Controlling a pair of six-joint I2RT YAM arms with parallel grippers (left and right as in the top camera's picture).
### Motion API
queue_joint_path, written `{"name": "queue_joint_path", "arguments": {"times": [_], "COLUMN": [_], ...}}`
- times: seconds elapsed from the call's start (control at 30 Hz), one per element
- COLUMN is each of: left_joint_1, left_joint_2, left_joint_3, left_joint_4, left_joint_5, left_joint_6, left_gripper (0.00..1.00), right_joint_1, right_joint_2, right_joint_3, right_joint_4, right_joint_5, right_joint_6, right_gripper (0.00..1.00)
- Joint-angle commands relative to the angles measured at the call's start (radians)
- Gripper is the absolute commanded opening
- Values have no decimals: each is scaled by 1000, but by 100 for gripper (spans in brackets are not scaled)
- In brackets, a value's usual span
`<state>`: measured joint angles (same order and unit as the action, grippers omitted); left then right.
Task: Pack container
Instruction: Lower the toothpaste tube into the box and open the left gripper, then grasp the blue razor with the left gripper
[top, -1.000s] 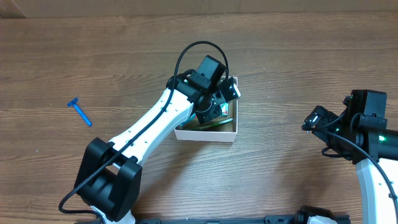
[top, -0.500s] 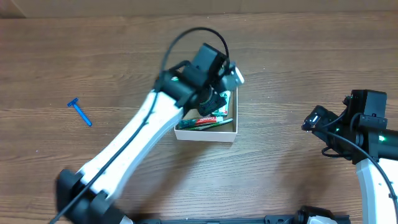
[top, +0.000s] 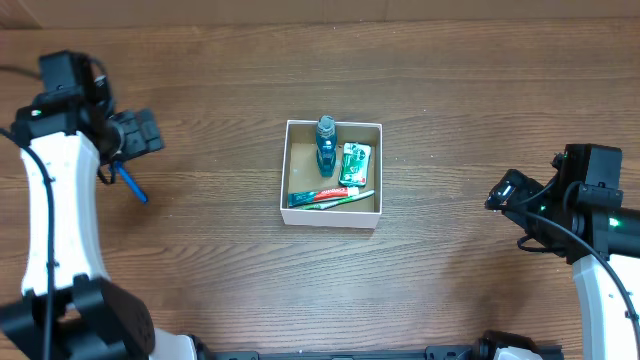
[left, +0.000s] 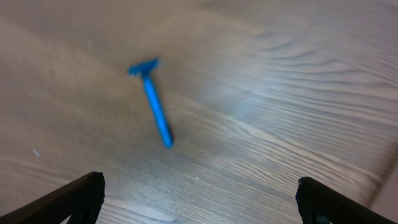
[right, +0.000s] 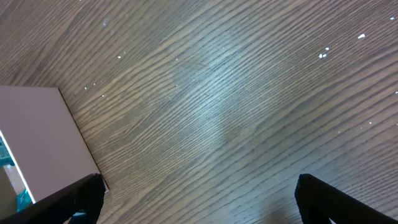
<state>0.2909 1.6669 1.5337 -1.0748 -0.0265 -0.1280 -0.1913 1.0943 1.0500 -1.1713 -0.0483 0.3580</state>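
Note:
The container (top: 285, 171), a small white-walled cardboard box with a brown inside, sits mid-table and holds a blue bottle (top: 326, 148), a green packet (top: 354, 163) and a toothpaste tube with a toothbrush (top: 325, 197). A blue razor (top: 132, 186) lies on the wood at the far left; in the left wrist view the razor (left: 155, 107) lies ahead of the fingers. My left gripper (top: 138, 133) hovers well above it, open and empty. My right gripper (top: 500, 192) stands open and empty to the right of the box, whose white wall (right: 43, 143) shows in its wrist view.
The table is brown wood grain. The left arm's white links (top: 55, 210) run down the left edge, and the right arm (top: 600, 260) occupies the lower right corner.
The left arm has swung from over the box to the far left, above the razor, and its jaws have opened. The blue bottle now stands in the box. The right arm has not moved.

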Motion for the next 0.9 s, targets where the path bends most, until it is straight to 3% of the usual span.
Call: {"name": "queue_joint_path", "arguments": {"times": [0.0, 0.33, 0.73, 0.83, 0.87], "left_joint_1": [105, 139, 139, 139, 139], "left_joint_2": [123, 406, 521, 521, 521], "left_joint_3": [-29, -29, -29, -29, -29], "left_joint_4": [5, 88, 175, 179, 178], "left_joint_5": [74, 64, 42, 42, 42], "left_joint_6": [-98, -96, -93, -92, -92], "left_gripper": [100, 100, 100, 75, 57], "right_joint_1": [-5, -5, -5, -5, -5], "right_joint_2": [-4, -4, -4, -4, -4], "right_joint_3": [0, 0, 0, 0, 0], "right_joint_4": [3, -2, -2, -2, -2], "right_joint_5": [-6, -6, -6, -6, -6], "right_joint_6": [-11, -16, -19, -19, -19], "right_gripper": [100, 100, 100, 100, 100]}}
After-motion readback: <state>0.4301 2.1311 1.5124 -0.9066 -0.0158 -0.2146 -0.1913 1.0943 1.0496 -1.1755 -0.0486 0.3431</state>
